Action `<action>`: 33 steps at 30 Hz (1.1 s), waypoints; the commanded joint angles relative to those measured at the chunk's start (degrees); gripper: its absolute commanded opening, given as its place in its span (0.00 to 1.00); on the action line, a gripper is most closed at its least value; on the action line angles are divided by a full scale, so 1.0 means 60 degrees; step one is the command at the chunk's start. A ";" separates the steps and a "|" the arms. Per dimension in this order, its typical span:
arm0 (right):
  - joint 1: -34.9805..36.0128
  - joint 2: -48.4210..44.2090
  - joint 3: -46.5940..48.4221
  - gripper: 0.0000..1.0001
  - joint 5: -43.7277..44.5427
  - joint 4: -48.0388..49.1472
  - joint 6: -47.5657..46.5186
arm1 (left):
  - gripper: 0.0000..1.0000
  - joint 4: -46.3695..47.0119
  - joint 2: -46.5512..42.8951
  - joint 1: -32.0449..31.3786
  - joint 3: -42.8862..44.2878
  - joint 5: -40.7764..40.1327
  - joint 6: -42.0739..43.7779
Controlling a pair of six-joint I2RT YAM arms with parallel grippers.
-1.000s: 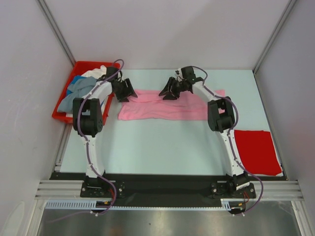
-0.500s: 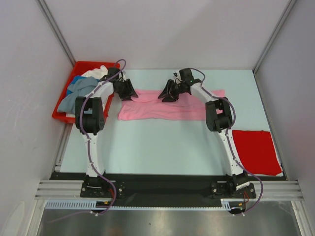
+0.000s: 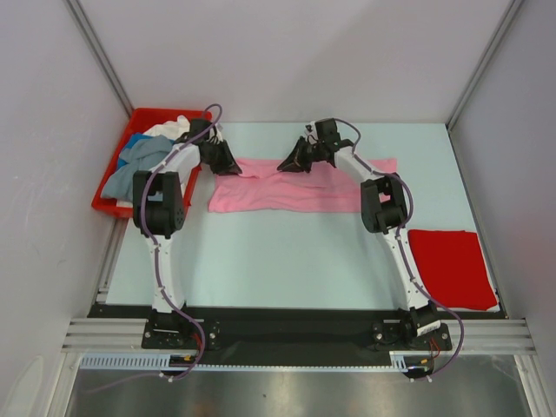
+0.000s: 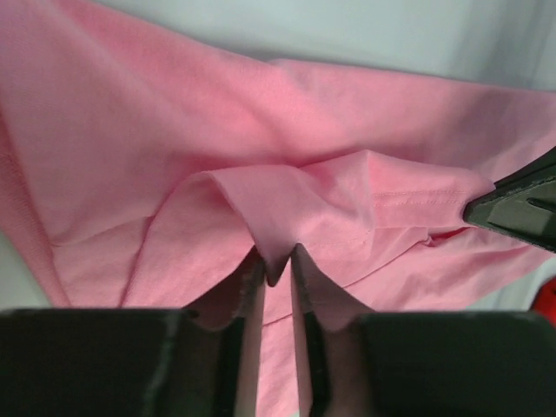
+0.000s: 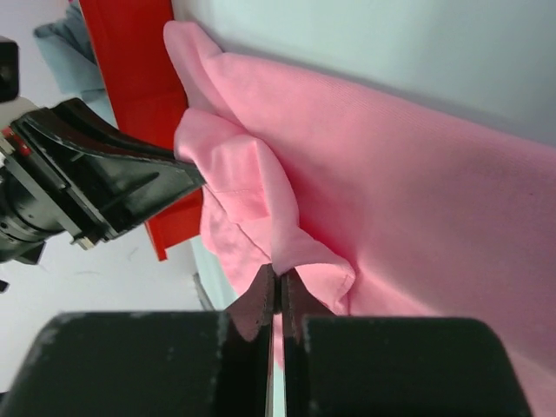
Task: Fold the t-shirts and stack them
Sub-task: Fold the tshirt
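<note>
A soft, creased pink shirt [image 3: 295,196] is spread on the worktop [image 3: 287,252]. Folds in from its far edge are clamped by the outstretched left pincer [image 4: 276,261] and right pincer [image 5: 278,282].

Bright, even light, soft shadows; the wrist views' near fingers [image 4: 250,347] blurred.

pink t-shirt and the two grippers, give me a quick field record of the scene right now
pink t-shirt: spread across the far side of the table, folds in from the far edge pinched up
left gripper: shut on pink t-shirt
right gripper: shut on pink t-shirt
red t-shirt: folded flat, near right
red bin: far left, holds crumpled shirts
</note>
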 commanded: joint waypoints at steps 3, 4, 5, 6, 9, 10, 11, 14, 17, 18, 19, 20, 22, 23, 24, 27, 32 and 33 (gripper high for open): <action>0.0046 -0.0671 0.0237 0.00 -0.0462 0.0082 0.1066 | 0.13 -0.0513 -0.0212 0.0283 0.0613 0.0704 -0.0304; 0.0017 -0.0803 0.0149 0.00 -0.0521 0.0023 0.1256 | 0.12 -0.0936 -0.0358 0.0342 0.0628 0.0734 -0.0348; -0.0013 -0.0949 0.0018 0.00 -0.0579 -0.0354 0.1287 | 0.09 -0.1114 -0.0475 0.0386 0.0584 0.0763 -0.0334; -0.0042 -0.1154 -0.0085 0.00 -0.0609 -0.0576 0.1301 | 0.07 -0.1275 -0.0593 0.0459 0.0511 0.0778 -0.0290; -0.0072 -0.1505 -0.0582 0.00 -0.0829 -0.1177 0.1069 | 0.00 -0.1409 -0.1222 0.0576 -0.0117 0.0719 -0.0173; -0.0057 -0.1565 -0.0671 0.00 -0.0843 -0.1352 0.0719 | 0.00 -0.1380 -0.1528 0.0591 -0.0438 0.0806 -0.0173; -0.0028 -0.1609 -0.0759 0.00 -0.0872 -0.1659 0.0571 | 0.00 -0.1379 -0.1633 0.0620 -0.0572 0.0865 -0.0187; 0.0016 -0.1741 -0.0994 0.00 -0.0815 -0.2187 0.0044 | 0.00 -0.1569 -0.1999 0.0635 -0.0865 0.0881 -0.0158; 0.0016 -0.1888 -0.1111 0.00 -0.0698 -0.2583 -0.0265 | 0.00 -0.1584 -0.2335 0.0650 -0.1245 0.0851 -0.0129; 0.0031 -0.1931 -0.1155 0.00 -0.0668 -0.2657 -0.0440 | 0.00 -0.1628 -0.2366 0.0664 -0.1291 0.0851 -0.0114; 0.0016 -0.2004 -0.1315 0.00 -0.0668 -0.2687 -0.0500 | 0.00 -0.1817 -0.2352 0.0665 -0.1291 0.0895 -0.0071; 0.0016 -0.2034 -0.1389 0.00 -0.0639 -0.2774 -0.0529 | 0.00 -0.1877 -0.2366 0.0665 -0.1349 0.0939 -0.0056; 0.0031 -0.2078 -0.1521 0.00 -0.0609 -0.2906 -0.0734 | 0.00 -0.2081 -0.2381 0.0665 -0.1408 0.0939 0.0046; 0.0031 -0.2078 -0.1536 0.00 -0.0566 -0.3139 -0.0807 | 0.00 -0.2169 -0.2410 0.0665 -0.1452 0.0924 0.0105; 0.0045 -0.2093 -0.1536 0.00 -0.0507 -0.3272 -0.1011 | 0.00 -0.2373 -0.2425 0.0665 -0.1467 0.0910 0.0149; 0.0089 -0.2122 -0.1565 0.00 -0.0258 -0.3493 -0.1232 | 0.00 -0.2463 -0.2571 0.0665 -0.1876 0.0880 0.0310; 0.0192 -0.1888 -0.1507 0.00 -0.0301 -0.3303 -0.1057 | 0.00 -0.2390 -0.2543 0.0665 -0.2478 0.0837 0.0456; 0.0207 -0.1815 -0.1463 0.00 -0.0272 -0.3303 -0.1057 | 0.00 -0.2506 -0.2484 0.0665 -0.2478 0.0836 0.0501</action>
